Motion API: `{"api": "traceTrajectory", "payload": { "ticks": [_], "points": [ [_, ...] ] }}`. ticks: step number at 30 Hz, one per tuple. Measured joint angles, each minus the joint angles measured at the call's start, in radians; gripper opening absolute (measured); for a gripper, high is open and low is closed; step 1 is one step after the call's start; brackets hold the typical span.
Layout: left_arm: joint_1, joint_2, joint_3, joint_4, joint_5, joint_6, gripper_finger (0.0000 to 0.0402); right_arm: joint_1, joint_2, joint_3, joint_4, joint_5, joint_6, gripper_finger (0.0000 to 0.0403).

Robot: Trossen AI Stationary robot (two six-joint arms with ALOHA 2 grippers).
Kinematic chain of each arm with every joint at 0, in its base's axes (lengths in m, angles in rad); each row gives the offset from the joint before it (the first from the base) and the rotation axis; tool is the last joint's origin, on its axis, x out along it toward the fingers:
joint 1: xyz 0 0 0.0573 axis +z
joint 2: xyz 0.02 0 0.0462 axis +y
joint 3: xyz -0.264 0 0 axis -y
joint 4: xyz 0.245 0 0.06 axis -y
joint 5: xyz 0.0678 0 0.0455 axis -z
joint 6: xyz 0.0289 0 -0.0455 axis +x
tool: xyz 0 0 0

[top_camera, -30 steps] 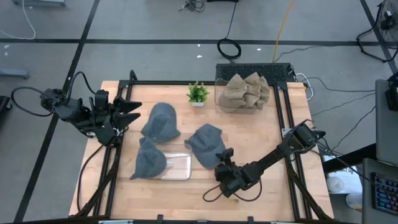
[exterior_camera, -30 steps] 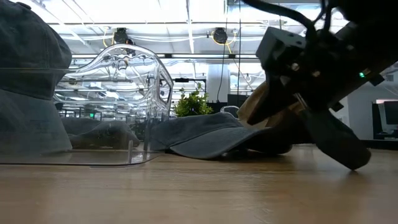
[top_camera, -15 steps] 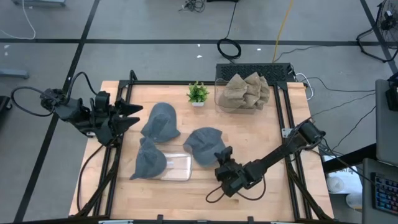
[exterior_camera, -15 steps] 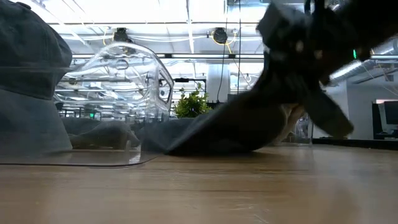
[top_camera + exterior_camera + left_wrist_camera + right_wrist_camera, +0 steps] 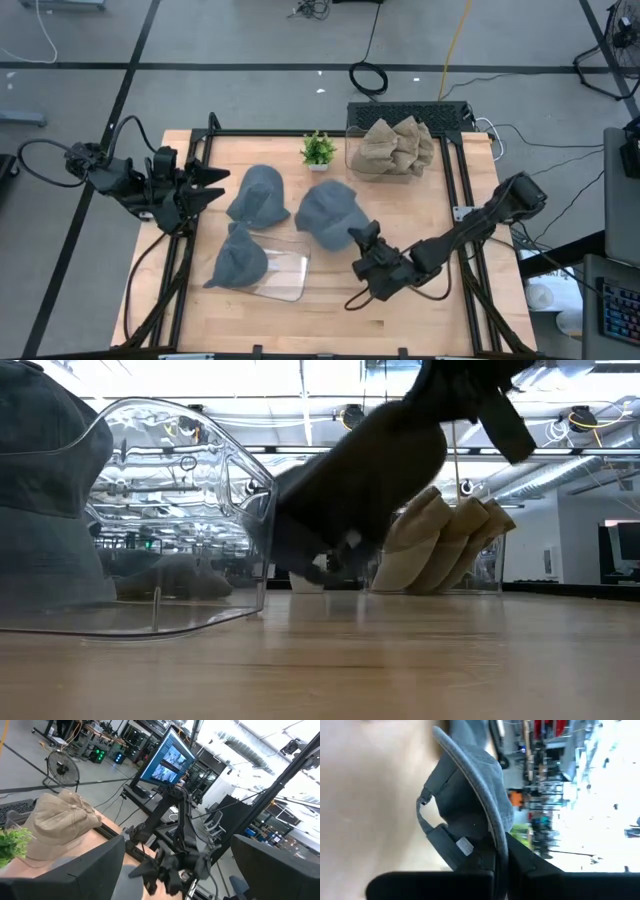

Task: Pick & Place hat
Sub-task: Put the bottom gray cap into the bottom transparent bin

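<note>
The right gripper is clamped on the brim of the grey hat, lifted off the table; the clear tray lies left of it

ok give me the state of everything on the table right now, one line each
right gripper: shut on the lifted grey hat's brim
lifted grey hat: raised off the table
left gripper: open, empty, at the table's left edge
clear tray: tilted, one grey hat on its end
third grey hat: resting on the table
tan hats: piled in the clear bin
</note>
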Motion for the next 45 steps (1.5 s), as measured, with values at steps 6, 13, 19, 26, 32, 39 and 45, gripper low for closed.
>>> {"api": "traceTrajectory", "payload": {
  "ticks": [6, 13, 19, 26, 32, 39, 45],
  "points": [
    [0.0, 0.0, 0.0, 0.0, 0.0, -0.023, 0.0374, -0.019, -0.083, 0.002, 0.087, 0.081, -0.251, 0.0],
    [0.0, 0.0, 0.0, 0.0, 0.01, -0.048, 0.0374, -0.031, -0.149, 0.008, 0.29, 0.162, -0.528, 0.0],
    [0.0, 0.0, 0.0, 0.0, -0.011, -0.113, 0.0374, -0.03, -0.168, 0.027, 0.318, 0.166, -0.555, 0.0],
    [0.0, -0.003, 0.0, 0.0, -0.083, -0.287, 0.0374, -0.03, -0.169, 0.03, 0.429, 0.156, -0.611, 0.0],
    [0.016, -0.001, 0.0, 0.0, -0.099, -0.392, 0.0374, -0.033, -0.169, 0.03, 0.461, 0.11, -0.678, 0.0],
    [0.102, 0.03, 0.0, 0.0, -0.081, -0.444, 0.0374, -0.035, -0.169, 0.03, 0.665, 0.054, -0.807, 0.0],
    [0.203, 0.076, 0.0, 0.001, 0.033, -0.494, 0.0374, -0.035, -0.169, 0.031, 0.887, -0.124, -1.05, 0.0]
  ]
}}
